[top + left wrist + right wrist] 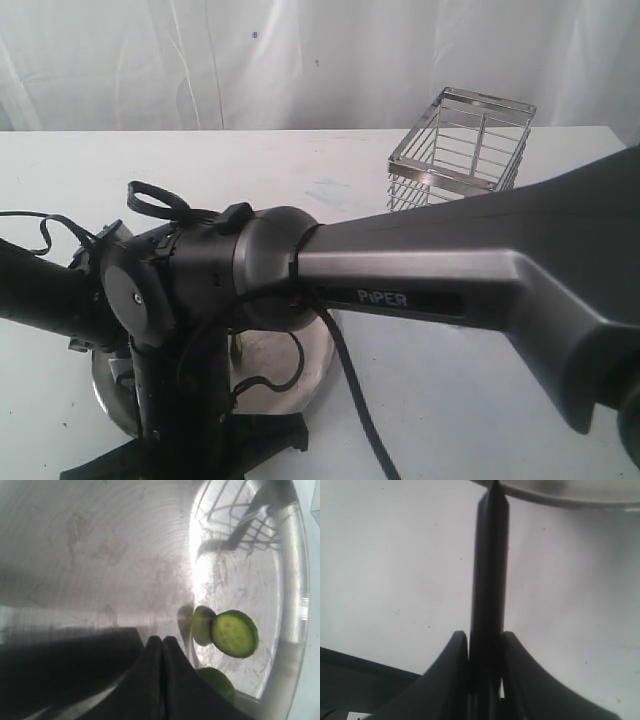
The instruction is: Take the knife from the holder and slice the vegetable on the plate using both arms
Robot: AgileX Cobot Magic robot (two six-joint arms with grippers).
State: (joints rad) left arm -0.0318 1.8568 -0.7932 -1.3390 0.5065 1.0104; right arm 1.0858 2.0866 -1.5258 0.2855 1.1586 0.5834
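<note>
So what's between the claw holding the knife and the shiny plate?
Just the knife itself: in the right wrist view it runs from the right gripper to the rim of the plate, over white table.

- Exterior view: faces across the table [450, 400] toward a white curtain [200, 60]; the grey arm [480, 260] sits very near the lens.
- Left wrist view: close over the plate [100, 555], facing its surface.
- Right wrist view: low over the table, looking along the knife [490, 580] to the plate's rim.
- All three share the plate.
</note>
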